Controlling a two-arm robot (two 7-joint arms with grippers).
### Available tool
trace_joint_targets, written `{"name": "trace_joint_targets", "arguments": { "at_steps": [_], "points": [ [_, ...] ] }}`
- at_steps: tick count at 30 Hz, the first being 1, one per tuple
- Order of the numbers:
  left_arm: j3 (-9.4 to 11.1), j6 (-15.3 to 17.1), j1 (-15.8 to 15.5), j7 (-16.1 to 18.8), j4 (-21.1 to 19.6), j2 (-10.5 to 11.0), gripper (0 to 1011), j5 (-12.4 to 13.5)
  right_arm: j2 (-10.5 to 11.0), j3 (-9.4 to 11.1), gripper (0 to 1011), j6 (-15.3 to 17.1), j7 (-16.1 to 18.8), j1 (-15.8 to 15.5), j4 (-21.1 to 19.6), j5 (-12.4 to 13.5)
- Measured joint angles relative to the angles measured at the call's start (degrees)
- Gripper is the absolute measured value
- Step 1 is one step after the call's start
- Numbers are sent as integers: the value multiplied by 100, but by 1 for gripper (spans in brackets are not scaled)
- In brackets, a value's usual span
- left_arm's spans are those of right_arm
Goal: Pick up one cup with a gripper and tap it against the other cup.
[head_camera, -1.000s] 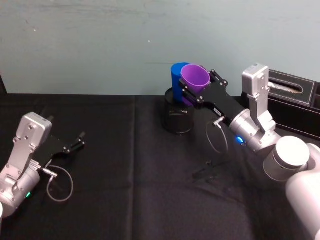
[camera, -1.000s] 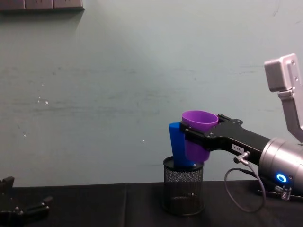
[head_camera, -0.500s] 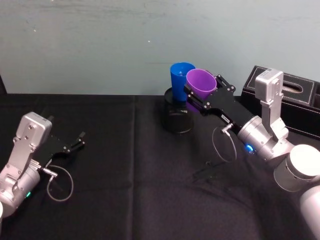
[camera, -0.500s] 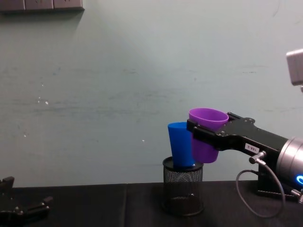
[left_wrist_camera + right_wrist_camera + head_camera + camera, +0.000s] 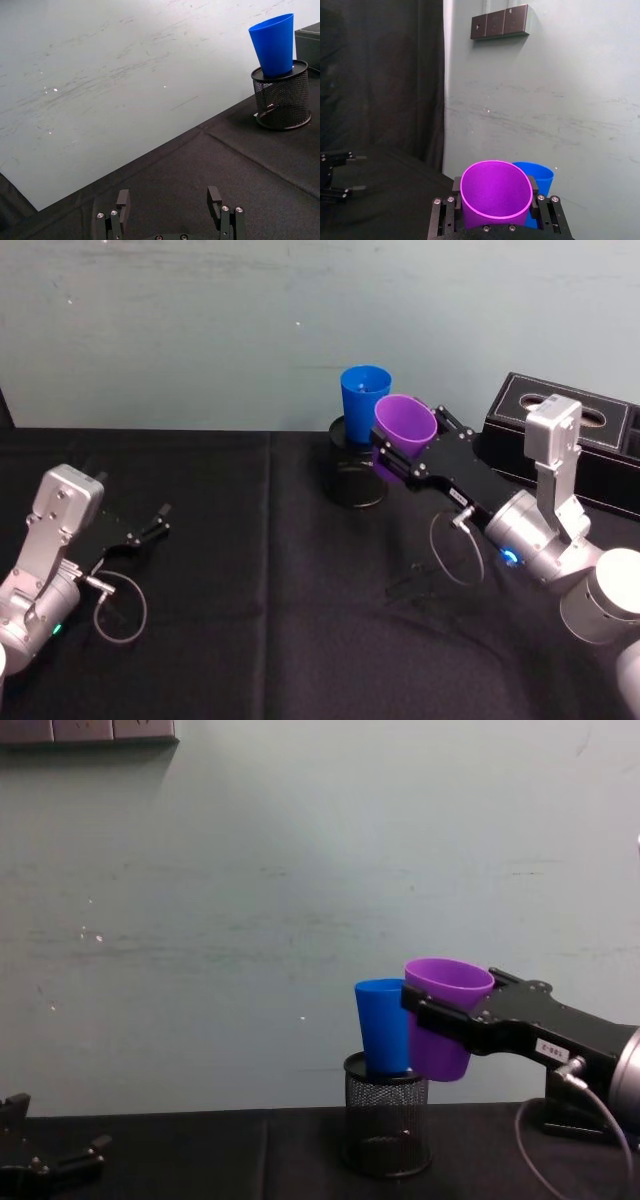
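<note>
Here, the right gripper (image 5: 410, 443), jaws clamped on the sides of the purple cup (image 5: 405, 424), holds it in the air just beside the blue cup (image 5: 363, 396), on its right & nearer the robot; can't tell if they touch. Purple cup: mouth up, long axis near vertical w/ a slight tilt. Blue cup stands mouth up on an upturned black mesh holder (image 5: 356, 480) on the counter (image 5: 250, 620). Left gripper (image 5: 168, 201) rests far left, jaws wide.

surface: table under black cloth (image 5: 250, 640) | centre back: black wire-mesh pen holder (image 5: 357, 485) | right back: black box (image 5: 618, 475), possibly a tissue box
</note>
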Motion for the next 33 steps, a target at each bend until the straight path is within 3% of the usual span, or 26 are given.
{"name": "trace_joint_targets", "arguments": {
  "at_steps": [17,33],
  "points": [
    [0,0,0,0,0,0,1011,0,246,27,734,116,-78,-418,-449,177],
    [0,0,0,0,0,0,1011,0,361,197,734,111,-232,-778,-636,286]
  ]
}}
